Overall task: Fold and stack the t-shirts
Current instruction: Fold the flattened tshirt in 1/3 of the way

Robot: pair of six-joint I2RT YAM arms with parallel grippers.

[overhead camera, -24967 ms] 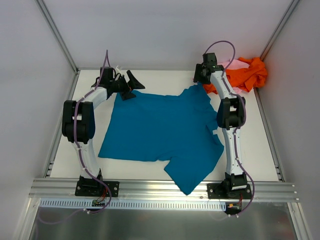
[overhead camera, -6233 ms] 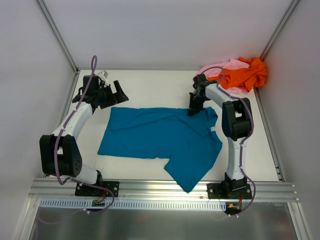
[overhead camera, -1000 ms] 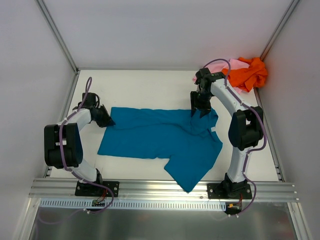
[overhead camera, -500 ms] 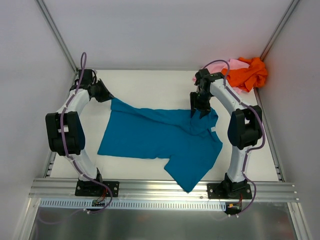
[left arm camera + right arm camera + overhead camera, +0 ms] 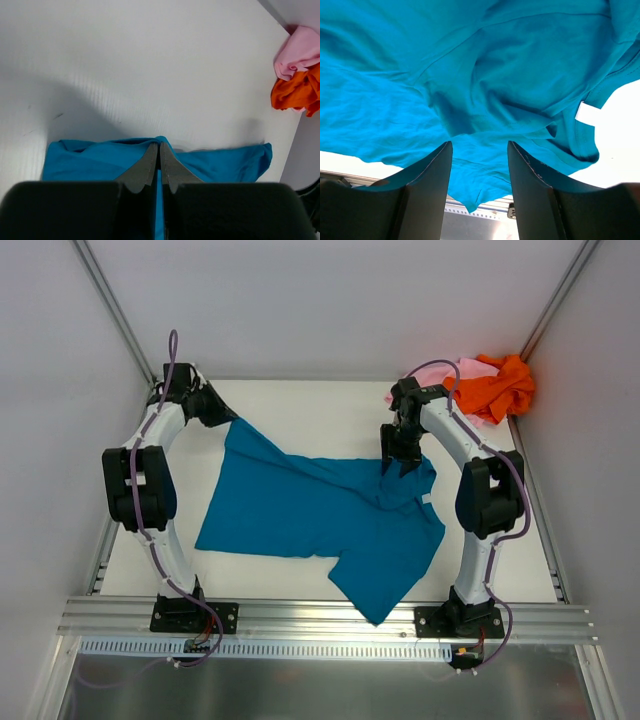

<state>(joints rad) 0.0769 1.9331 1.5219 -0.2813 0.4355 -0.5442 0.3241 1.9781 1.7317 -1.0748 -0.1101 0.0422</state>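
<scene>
L wrist: left end effector [image 5: 159, 146] pinches teal t-shirt [image 5: 95, 159]. R wrist: right end effector [image 5: 480, 145] jaws apart, neck tag [image 5: 586, 113] near. Far-right table [image 5: 320, 405] corner: orange t-shirt [image 5: 495, 386], pink t-shirt [image 5: 442, 371].

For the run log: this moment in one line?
left gripper: jaws shut on teal t-shirt corner | right gripper: jaws open above its collar end

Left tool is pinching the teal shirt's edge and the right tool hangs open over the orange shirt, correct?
Not quite. The right tool hangs open over the teal shirt, near its white neck tag, as the right wrist view shows. The orange shirt lies in the far right corner, apart from it. The left tool is indeed pinching the teal shirt's edge.
</scene>
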